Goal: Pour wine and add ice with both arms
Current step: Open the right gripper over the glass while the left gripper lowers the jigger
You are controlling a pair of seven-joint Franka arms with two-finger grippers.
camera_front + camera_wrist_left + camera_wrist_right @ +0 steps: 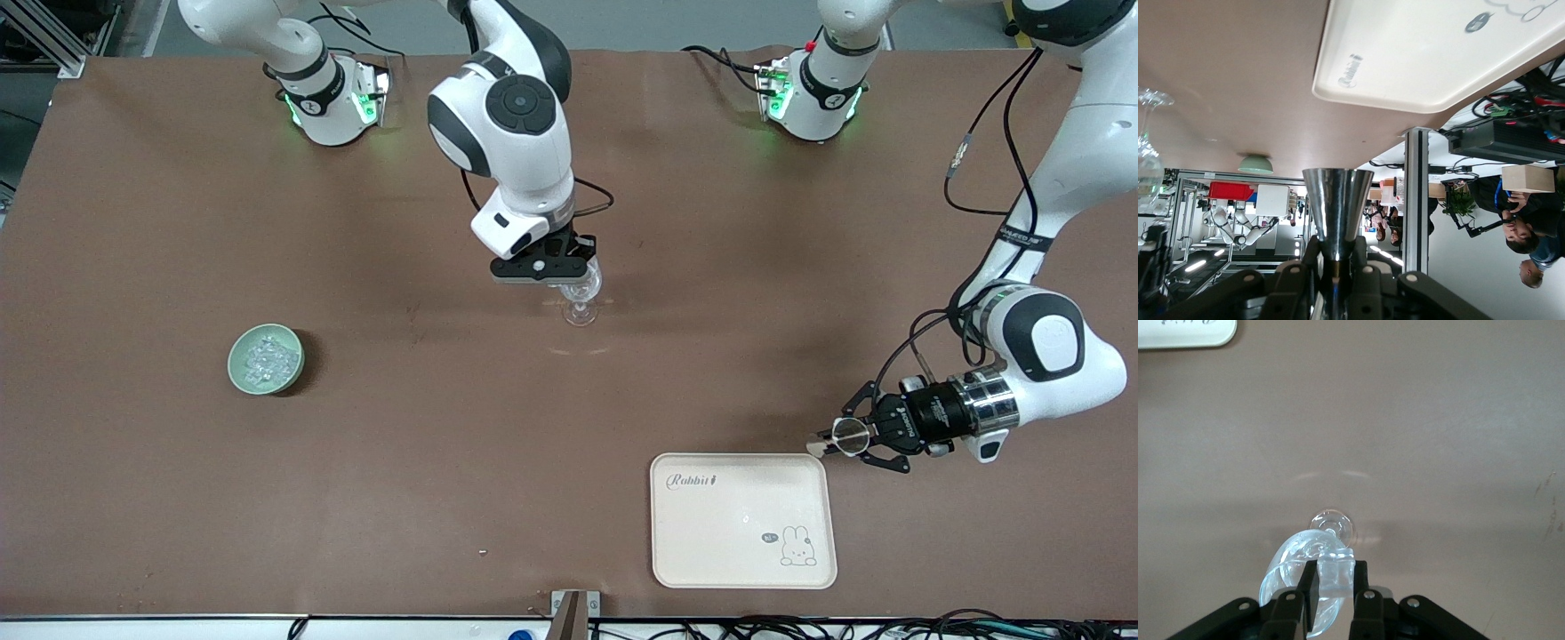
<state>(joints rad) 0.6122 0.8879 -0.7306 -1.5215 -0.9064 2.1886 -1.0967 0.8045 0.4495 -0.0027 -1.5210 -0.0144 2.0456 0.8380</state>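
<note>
Wine glass [581,298] sits roughly mid-table, and the right gripper [544,267] is above it, fingers closed on a clear ice cube. Right wrist view shows the pinched cube pretty clearly. My guess is it's steadying the glass upright so nothing tips when stuff goes in.

The left gripper [840,436] hangs just off the corner of the cream rabbit tray [743,520], toward the left arm's end of the table. It's clamped on a small shiny metal cup [1337,207], flared like a jigger, held about upright with a mouth facing up. Probably the pouring tool, though I can't tell if anything's in it.

The ice [265,357] is a heap of little clear cubes in the pale green bowl [240,373], toward the right arm's end, well apart from the glass and with one cube already taken. So the ice part looks under way. Tray has nothing on it.
</note>
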